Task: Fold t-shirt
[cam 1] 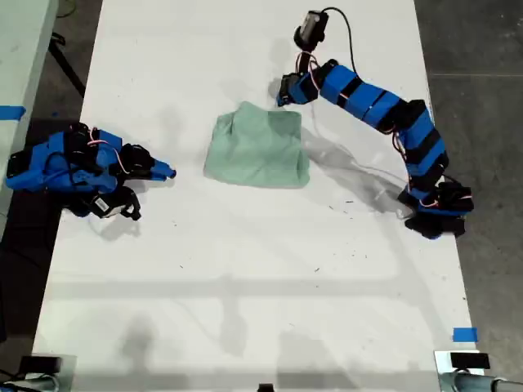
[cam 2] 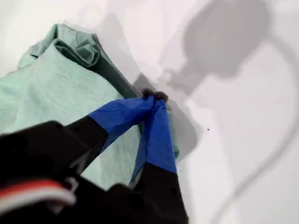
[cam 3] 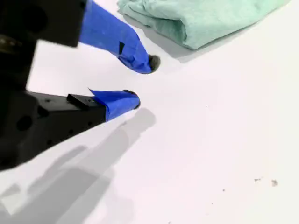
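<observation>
Blue tape (cam 1: 464,334) marks the desk's (cam 1: 245,310) near edge toward the exterior view's right, with small dark boxes (cam 1: 470,360) at both near corners. Farther back, the t-shirt (cam 1: 259,149) lies folded into a compact pale green bundle around the middle of the desk's far half.

My first gripper (cam 2: 156,96) is clenched, its 2 blue tips meeting right at the bundle's edge on the exterior view's far right side; whether cloth is pinched between them I cannot tell. Its arm (cam 1: 384,114) arcs back to a base near the desk's edge on the exterior view's right, throwing shadow across the white top beside the shirt.

My second gripper (cam 3: 142,80) is released, jaws apart over bare desk, near the bundle but not touching. Its arm (cam 1: 65,163) lies folded low at the exterior view's left edge.
</observation>
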